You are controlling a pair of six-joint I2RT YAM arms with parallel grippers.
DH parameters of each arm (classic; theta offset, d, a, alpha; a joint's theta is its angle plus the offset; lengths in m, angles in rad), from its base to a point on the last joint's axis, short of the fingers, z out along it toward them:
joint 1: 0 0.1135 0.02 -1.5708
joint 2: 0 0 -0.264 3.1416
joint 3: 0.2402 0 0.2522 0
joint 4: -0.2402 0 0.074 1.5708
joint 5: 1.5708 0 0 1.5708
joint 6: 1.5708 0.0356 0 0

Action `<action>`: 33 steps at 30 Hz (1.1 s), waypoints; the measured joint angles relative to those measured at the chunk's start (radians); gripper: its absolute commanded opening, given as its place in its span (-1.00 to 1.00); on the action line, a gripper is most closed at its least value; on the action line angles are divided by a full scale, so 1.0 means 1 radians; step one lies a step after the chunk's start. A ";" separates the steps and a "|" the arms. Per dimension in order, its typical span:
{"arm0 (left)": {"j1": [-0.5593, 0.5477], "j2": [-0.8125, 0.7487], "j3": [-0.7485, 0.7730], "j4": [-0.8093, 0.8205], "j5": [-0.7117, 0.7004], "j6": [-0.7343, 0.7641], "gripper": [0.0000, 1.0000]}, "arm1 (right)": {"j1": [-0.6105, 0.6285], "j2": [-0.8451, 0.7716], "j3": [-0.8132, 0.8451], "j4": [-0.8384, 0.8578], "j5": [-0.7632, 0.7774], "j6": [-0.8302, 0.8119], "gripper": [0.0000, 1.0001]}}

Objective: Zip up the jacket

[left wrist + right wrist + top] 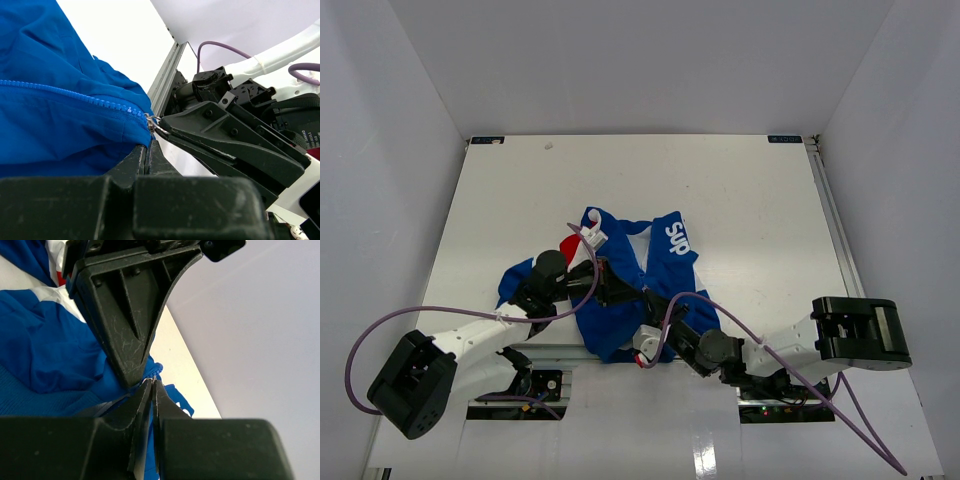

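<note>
The left wrist view shows what the overhead one hides. The left gripper (148, 150) is closed flat on the blue cloth of the jacket (60, 125), just under the end of the zipper (75, 95). The right gripper (164, 129) reaches in from its right, tips pinched together on the small silver zipper pull (152, 121). In the right wrist view, that gripper's fingers are squeezed to a sliver, and the left one's finger (125, 315) hangs just above them against the cloth. From overhead, the jacket lies crumpled on the white table (750, 200) beneath both grippers, which cover the meeting point. White lettering (677, 238) lies just beyond the right one. Purple cables (450, 312) loop off the arms, one crossing the cloth.
</note>
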 measured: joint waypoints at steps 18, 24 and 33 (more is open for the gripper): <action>0.005 -0.044 -0.019 0.015 -0.004 0.024 -1.00 | -0.044 -0.032 0.038 -0.021 0.029 0.034 -0.85; 0.006 -0.050 -0.020 0.056 0.006 0.020 -1.00 | -0.087 -0.163 0.041 -0.145 -0.044 0.136 -0.84; 0.009 -0.027 -0.038 0.116 0.054 -0.015 -1.00 | -0.172 -0.235 0.049 -0.312 -0.222 0.248 -0.84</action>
